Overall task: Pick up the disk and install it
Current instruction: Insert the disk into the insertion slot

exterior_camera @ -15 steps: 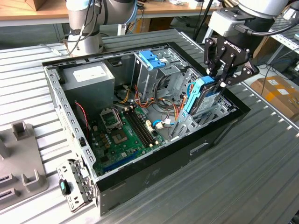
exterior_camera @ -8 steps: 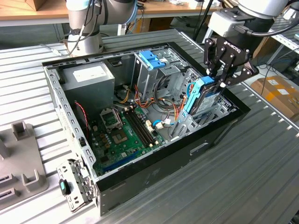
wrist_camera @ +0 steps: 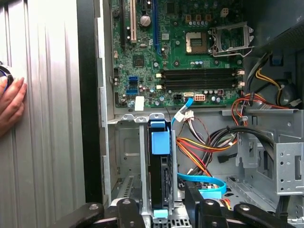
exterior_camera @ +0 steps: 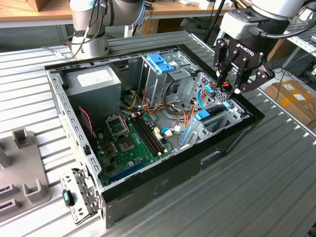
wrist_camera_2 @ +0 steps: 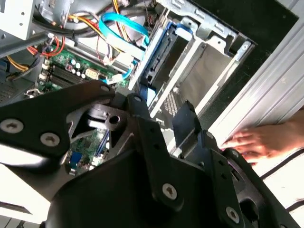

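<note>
The disk point(exterior_camera: 211, 116) stands on edge in the drive bay at the exterior view's right end of the open computer case, its light-blue carrier on top. In the first wrist view the disk point(wrist_camera: 160, 171) sits in its metal slot with the blue carrier tab facing up. My gripper point(exterior_camera: 226, 90) hangs just above the bay, open, with nothing between its fingers. In the first wrist view the gripper point(wrist_camera: 164, 216) has one black finger on each side of the slot, apart from the disk. In the second wrist view the disk point(wrist_camera_2: 159, 57) lies beyond the gripper point(wrist_camera_2: 164, 102).
The case holds a grey power-supply box point(exterior_camera: 94, 81), an upright metal cage with a blue bracket point(exterior_camera: 160, 63), a motherboard point(exterior_camera: 131, 143) and loose cables point(wrist_camera: 204, 147). A person's hand point(wrist_camera: 10, 104) rests on the table beside the case wall. A grey fixture point(exterior_camera: 19, 168) lies at the exterior view's left.
</note>
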Controlling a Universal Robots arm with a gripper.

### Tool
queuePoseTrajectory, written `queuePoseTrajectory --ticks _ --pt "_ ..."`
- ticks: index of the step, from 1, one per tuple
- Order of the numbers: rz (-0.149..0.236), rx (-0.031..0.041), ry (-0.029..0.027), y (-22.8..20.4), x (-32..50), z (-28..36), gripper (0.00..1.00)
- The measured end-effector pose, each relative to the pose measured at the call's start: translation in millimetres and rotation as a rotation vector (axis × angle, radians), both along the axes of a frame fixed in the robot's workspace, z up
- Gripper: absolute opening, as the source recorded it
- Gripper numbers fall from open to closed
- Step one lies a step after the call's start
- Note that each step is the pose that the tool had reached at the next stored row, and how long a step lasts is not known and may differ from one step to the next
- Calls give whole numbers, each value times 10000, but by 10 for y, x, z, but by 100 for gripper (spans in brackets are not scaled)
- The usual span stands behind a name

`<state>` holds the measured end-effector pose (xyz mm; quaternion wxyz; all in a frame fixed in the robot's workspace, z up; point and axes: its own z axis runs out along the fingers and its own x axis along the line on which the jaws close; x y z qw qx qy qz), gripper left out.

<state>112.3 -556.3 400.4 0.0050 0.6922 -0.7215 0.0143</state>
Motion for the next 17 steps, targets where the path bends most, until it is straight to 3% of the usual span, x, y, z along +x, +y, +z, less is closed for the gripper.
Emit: queuePoseTrajectory --ticks 8,10,17 --pt "0 3 0 0 0 -15 49" --pt "0 0 1 0 -4 -118 49" --pt "1 -1 0 0 -35 -341 49"
